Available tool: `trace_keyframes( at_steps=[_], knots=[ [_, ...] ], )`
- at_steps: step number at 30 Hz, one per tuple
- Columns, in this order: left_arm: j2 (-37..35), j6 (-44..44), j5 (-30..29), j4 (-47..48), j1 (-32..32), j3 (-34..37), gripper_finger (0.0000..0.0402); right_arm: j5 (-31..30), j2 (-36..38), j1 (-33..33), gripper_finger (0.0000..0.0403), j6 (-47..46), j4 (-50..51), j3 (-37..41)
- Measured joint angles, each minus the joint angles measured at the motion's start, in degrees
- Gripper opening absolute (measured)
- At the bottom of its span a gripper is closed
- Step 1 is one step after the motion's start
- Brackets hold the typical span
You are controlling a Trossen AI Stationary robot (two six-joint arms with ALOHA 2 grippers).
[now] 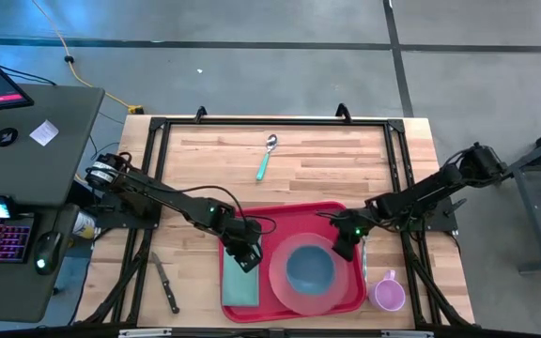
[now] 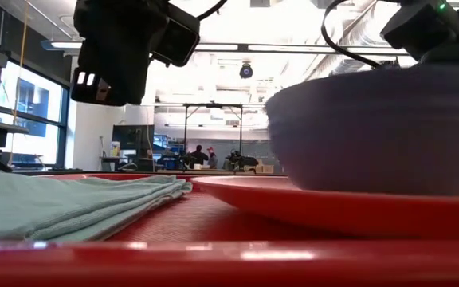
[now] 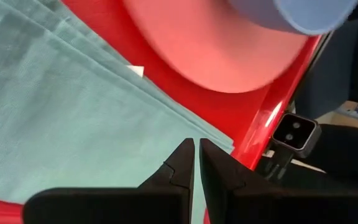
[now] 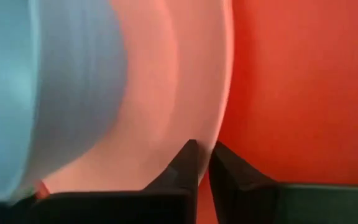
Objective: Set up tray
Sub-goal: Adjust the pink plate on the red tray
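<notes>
The red tray [image 1: 252,221] lies at the table's near edge. On its left part rests a folded teal napkin [image 1: 240,286]; on its right a pink plate [image 1: 338,293] carries a blue bowl [image 1: 310,268]. My left gripper [image 3: 196,144] hovers slightly open above the napkin's [image 3: 73,112] far end, clear of it, with nothing between its fingers. My right gripper [image 4: 204,146] stands at the plate's far right rim, shut on it. My right gripper pinches the pink plate's rim [image 4: 219,112] at its far right side between the tips of its two fingers. The fingers come slanting down from the table's right. The plate lies flat on the tray with the bowl on it.
A teal-handled spoon [image 1: 265,160] lies on the bare wood beyond the tray. A knife [image 1: 164,282] lies left of the tray, a purple cup [image 1: 388,291] stands to its right. A black frame [image 1: 270,122] borders the table.
</notes>
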State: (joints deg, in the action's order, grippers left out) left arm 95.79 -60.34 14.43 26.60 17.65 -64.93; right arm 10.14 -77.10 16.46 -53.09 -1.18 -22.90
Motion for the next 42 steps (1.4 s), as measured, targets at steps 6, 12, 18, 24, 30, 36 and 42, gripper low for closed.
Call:
trace_keyframes(
  at_steps=[6, 12, 18, 24, 30, 36, 42],
  knots=[
    [0.0, 0.4, -0.5, 0.1, 0.0, 0.0, 0.0060, 3.9, 0.0, 0.1, 0.0007, -0.7, 0.7, 0.0],
    [0.0, 3.1, -0.5, 0.1, 0.0, 0.0, 0.0060, 1.6, 0.0, 0.1, 0.0021, -4.9, 1.0, 0.0],
    [0.0, 4.2, -0.4, 0.1, 0.0, 0.0, 0.0060, -0.1, 0.0, 0.0, 0.0017, -12.5, 1.3, 0.0],
    [0.0, 4.5, -1.5, -0.1, 0.0, 0.0, 0.0060, 1.0, 0.1, 0.0, 0.0010, -16.1, 1.3, 0.0],
    [0.0, 4.5, -1.9, 0.0, 0.0, 0.0, 0.0060, 3.6, 0.0, -0.1, 0.0018, -16.6, 0.4, 0.0],
    [0.0, 7.5, -2.0, 4.5, 0.0, 0.0, 0.0060, 4.1, 0.0, -0.1, 0.0068, -17.8, -0.8, 0.1],
    [0.1, 15.1, -6.0, 7.3, 0.0, 1.1, 0.0060, 6.0, 0.0, 0.0, 0.0124, -18.6, -1.3, 0.1]
  ],
)
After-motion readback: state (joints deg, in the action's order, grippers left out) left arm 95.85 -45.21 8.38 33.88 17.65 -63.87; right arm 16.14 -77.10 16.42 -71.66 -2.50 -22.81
